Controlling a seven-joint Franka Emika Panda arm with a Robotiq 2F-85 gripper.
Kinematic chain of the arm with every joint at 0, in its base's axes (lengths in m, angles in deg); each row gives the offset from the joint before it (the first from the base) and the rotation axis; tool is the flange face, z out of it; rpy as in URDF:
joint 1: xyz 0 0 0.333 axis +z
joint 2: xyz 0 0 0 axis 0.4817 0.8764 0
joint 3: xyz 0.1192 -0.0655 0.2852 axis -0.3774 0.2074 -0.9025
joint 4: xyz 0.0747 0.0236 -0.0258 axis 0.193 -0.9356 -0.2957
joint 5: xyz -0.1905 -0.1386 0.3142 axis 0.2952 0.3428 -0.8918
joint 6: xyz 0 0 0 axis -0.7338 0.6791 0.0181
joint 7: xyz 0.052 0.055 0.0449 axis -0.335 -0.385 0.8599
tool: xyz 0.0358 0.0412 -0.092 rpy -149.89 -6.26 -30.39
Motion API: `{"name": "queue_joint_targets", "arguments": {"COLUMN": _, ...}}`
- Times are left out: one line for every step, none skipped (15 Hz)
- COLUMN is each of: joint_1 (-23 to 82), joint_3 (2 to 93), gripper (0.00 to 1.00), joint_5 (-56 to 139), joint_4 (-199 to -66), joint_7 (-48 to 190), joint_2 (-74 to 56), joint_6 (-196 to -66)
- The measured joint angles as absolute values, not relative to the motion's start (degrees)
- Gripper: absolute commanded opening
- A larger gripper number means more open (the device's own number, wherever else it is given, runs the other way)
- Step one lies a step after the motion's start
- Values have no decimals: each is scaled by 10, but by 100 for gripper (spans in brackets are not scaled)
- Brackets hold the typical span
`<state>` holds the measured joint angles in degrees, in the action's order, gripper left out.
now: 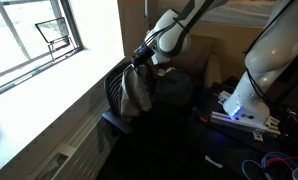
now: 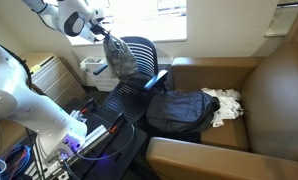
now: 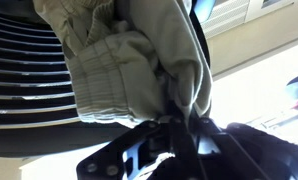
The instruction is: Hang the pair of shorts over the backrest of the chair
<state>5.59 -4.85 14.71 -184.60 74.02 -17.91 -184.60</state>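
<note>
**Task status.** The gripper [image 2: 101, 29] is pinching the shorts [image 2: 119, 56] by a gathered fold near their upper edge. In the wrist view the cloth is bunching between the jaws, so they are pressing on fabric and not standing spread. The shorts are hanging below the gripper at the top of the backrest [image 2: 142, 50] of the chair [image 2: 126, 100], and they appear to be touching its slatted face.

**Done.** Judging from this position, the pickup and the lift to backrest height are complete.

**Left.** The hang itself is not yet finished, since the gripper is carrying the garment's weight. The remaining work is likely to be moving the fabric across the top edge so that part falls on each side, then letting go. It cannot be told whether any cloth is already lying past that edge.

**Surface.** The backrest is presenting dark horizontal slats and a curved top rim. The shorts are light, soft and folding loosely, so they are likely to slide off if they are draped unevenly.

**Room.** The chair is standing just beside a window [image 1: 34, 40] with a pale sill. A black backpack [image 2: 179, 112] is lying on a brown couch [image 2: 269, 95] near the chair, with a white cloth [image 2: 226, 100] touching it. Cables [image 2: 14, 160] are trailing around the robot base [image 2: 19, 95].
</note>
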Motion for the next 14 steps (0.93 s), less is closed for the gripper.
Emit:
{"name": "queue_joint_targets", "arguments": {"joint_1": 57, "joint_3": -47, "gripper": 2, "joint_5": 147, "joint_4": -1846, "joint_7": 740, "joint_2": -175, "joint_6": -1846}}
{"name": "queue_joint_targets", "arguments": {"joint_1": 57, "joint_3": -47, "gripper": 2, "joint_5": 148, "joint_4": -1846, "joint_7": 740, "joint_2": -171, "joint_6": -1846}}
{"name": "queue_joint_targets", "arguments": {"joint_1": 64, "joint_3": -37, "gripper": 2, "joint_5": 148, "joint_4": -1848, "joint_7": 740, "joint_2": -173, "joint_6": -1854}}
{"name": "queue_joint_targets", "arguments": {"joint_1": 72, "joint_3": -21, "gripper": 2, "joint_5": 147, "joint_4": -1852, "joint_7": 740, "joint_2": -180, "joint_6": -1873}}
{"name": "queue_joint_targets", "arguments": {"joint_1": 71, "joint_3": -16, "gripper": 2, "joint_5": 144, "joint_4": -1851, "joint_7": 734, "joint_2": -190, "joint_6": -1891}}
{"name": "queue_joint_targets", "arguments": {"joint_1": 64, "joint_3": -18, "gripper": 2, "joint_5": 143, "joint_4": -1845, "joint_7": 718, "joint_2": -205, "joint_6": -1898}}
{"name": "queue_joint_targets", "arguments": {"joint_1": 57, "joint_3": -22, "gripper": 2, "joint_5": 140, "joint_4": -1836, "joint_7": 694, "joint_2": -224, "joint_6": -1897}}
{"name": "queue_joint_targets", "arguments": {"joint_1": 54, "joint_3": -23, "gripper": 2, "joint_5": 134, "joint_4": -1826, "joint_7": 667, "joint_2": -246, "joint_6": -1895}}
{"name": "queue_joint_targets", "arguments": {"joint_1": 74, "joint_3": 1, "gripper": 2, "joint_5": 131, "joint_4": -1817, "joint_7": 635, "joint_2": -270, "joint_6": -1891}}
{"name": "queue_joint_targets", "arguments": {"joint_1": 90, "joint_3": 21, "gripper": 2, "joint_5": 123, "joint_4": -1808, "joint_7": 608, "joint_2": -294, "joint_6": -1884}}
{"name": "queue_joint_targets", "arguments": {"joint_1": 88, "joint_3": 30, "gripper": 2, "joint_5": 114, "joint_4": -1798, "joint_7": 590, "joint_2": -317, "joint_6": -1878}}
{"name": "queue_joint_targets", "arguments": {"joint_1": 87, "joint_3": 46, "gripper": 2, "joint_5": 110, "joint_4": -1789, "joint_7": 579, "joint_2": -334, "joint_6": -1878}}
{"name": "queue_joint_targets", "arguments": {"joint_1": 75, "joint_3": 55, "gripper": 7, "joint_5": 110, "joint_4": -1785, "joint_7": 578, "joint_2": -335, "joint_6": -1894}}
{"name": "queue_joint_targets", "arguments": {"joint_1": 48, "joint_3": 50, "gripper": 7, "joint_5": 105, "joint_4": -1792, "joint_7": 579, "joint_2": -324, "joint_6": -1918}}
